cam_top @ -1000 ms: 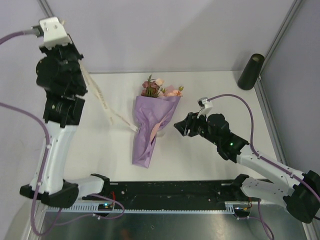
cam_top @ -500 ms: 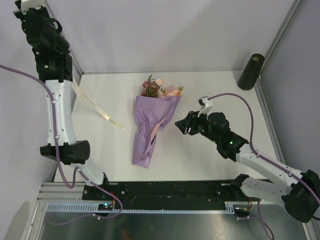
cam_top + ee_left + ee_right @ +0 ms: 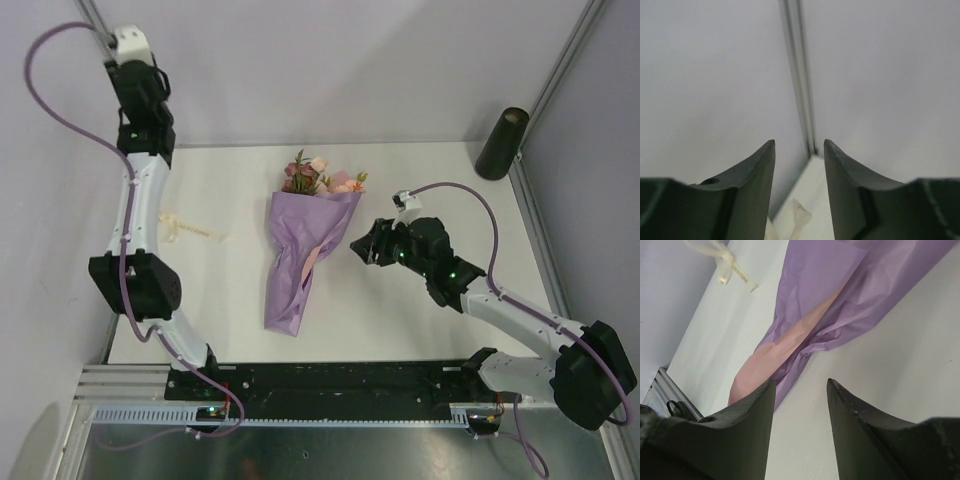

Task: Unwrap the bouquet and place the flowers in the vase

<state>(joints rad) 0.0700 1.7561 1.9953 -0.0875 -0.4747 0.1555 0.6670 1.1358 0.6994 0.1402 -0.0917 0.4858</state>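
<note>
Jaws spread, both empty: right gripper [image 3: 358,248] just right of the lilac paper-cone bouquet [image 3: 300,240], left gripper [image 3: 799,142] high to its left. I fear a shallow pinch drags it whole, crushing the flowers [image 3: 320,178]; matte black vase [image 3: 500,143] stands far right.

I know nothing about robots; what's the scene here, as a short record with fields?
bouquet: lilac-purple paper cone of pink flowers, lying mid-table, wrapped
ribbon: loose cream ribbon on the table, left of bouquet
vase: tall matte black vase, upright, far right corner
left gripper: raised, open, empty
right gripper: open, empty, right of bouquet
</note>
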